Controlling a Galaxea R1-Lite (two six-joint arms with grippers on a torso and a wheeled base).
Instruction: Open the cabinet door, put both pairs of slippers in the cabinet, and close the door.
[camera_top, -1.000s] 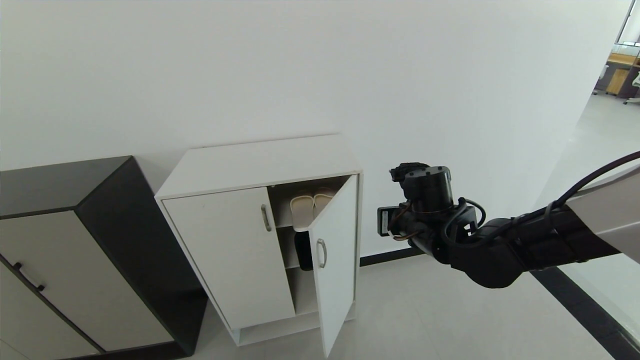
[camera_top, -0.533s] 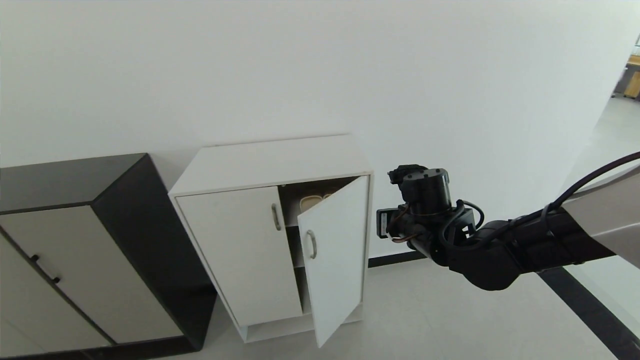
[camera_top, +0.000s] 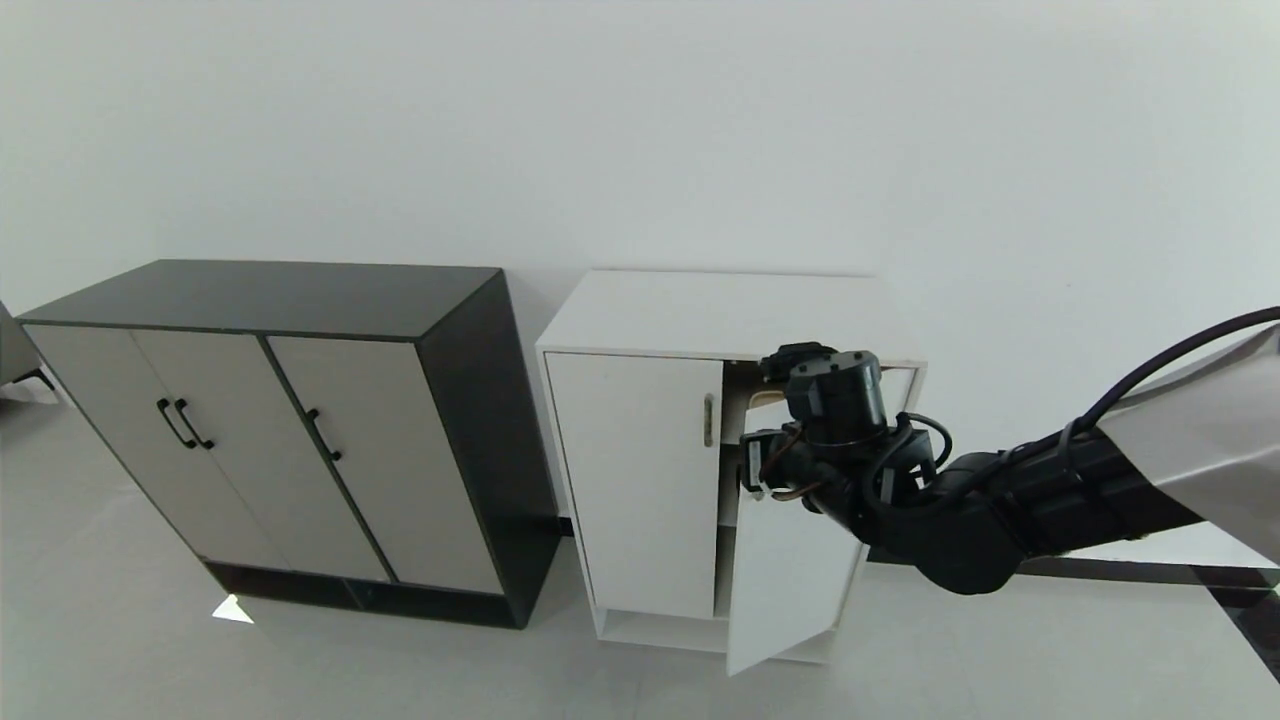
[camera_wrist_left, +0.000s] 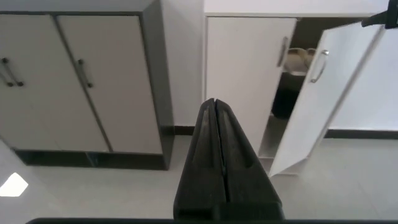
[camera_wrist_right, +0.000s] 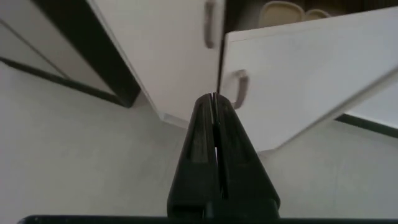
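1. Head view: the right arm (camera_top: 960, 520) stretches out to the white cabinet (camera_top: 720, 305), its wrist in front of the upper part of the right-hand door (camera_top: 790, 570). That door stands ajar, swung out toward the arm. The left-hand door (camera_top: 635, 480) is closed. A dark cabinet (camera_top: 270, 290) stands beside the white one, on the far side from the arm.
2. Left wrist view: the left gripper (camera_wrist_left: 215, 102) has its fingers pressed together, holding nothing, well back from both cabinets. Ahead of it and off toward the right arm's side, a beige pair of slippers (camera_wrist_left: 303, 57) sits on the top shelf behind the ajar door. A dark shape (camera_wrist_left: 285, 102) lies on the shelf below, too dim to make out.
3. Right wrist view: the right gripper (camera_wrist_right: 215, 99) is also closed and empty. Its tips lie close to the door's free edge, just beside the handle (camera_wrist_right: 239, 89); contact cannot be told. The beige slippers' toes (camera_wrist_right: 283, 11) show beyond the door's top edge.
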